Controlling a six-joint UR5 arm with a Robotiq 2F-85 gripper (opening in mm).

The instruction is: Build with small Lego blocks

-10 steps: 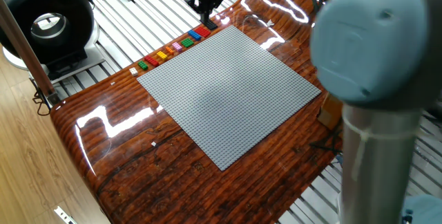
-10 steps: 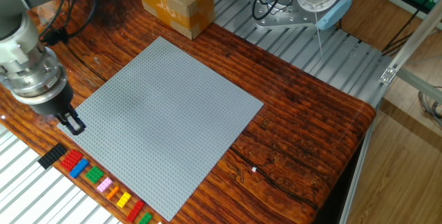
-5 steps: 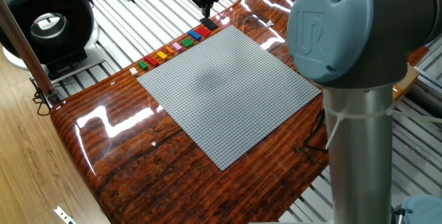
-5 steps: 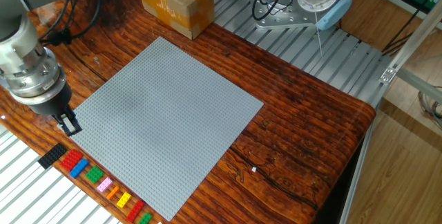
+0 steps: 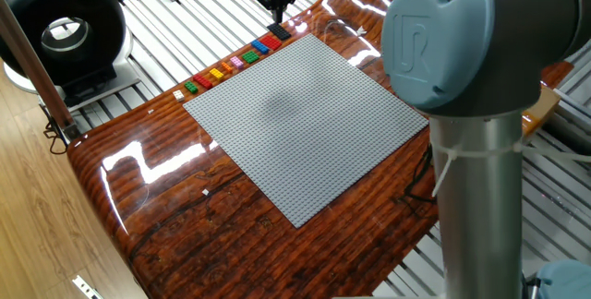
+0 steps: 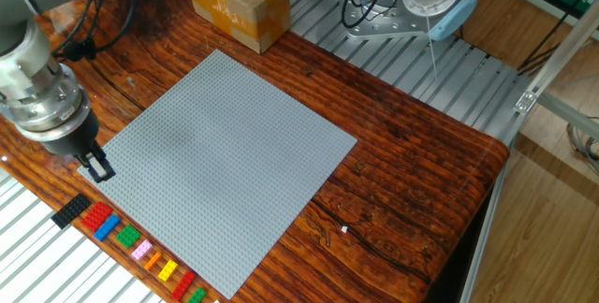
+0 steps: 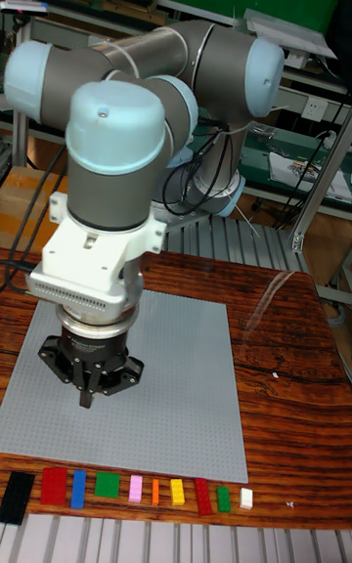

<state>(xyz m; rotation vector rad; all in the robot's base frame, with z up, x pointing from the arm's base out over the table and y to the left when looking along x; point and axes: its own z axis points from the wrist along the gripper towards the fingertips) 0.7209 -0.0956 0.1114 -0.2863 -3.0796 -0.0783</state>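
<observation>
- Small Lego blocks (image 7: 127,490) lined up in a row on the wooden surface (image 6: 412,153), just beside the near edge of the grey plate (image 6: 220,153); probably laid out so for easy picking one at a time.
- Plate bare, nothing built on it yet.
- Gripper (image 7: 88,397) hanging above the plate's near left corner, not touching any block, seemingly poised near the row's left end.
- Fingers (image 6: 99,167) appear close together and empty; exact gap hard to tell.
- Far end of the row small and hard to make out in one fixed view.
</observation>
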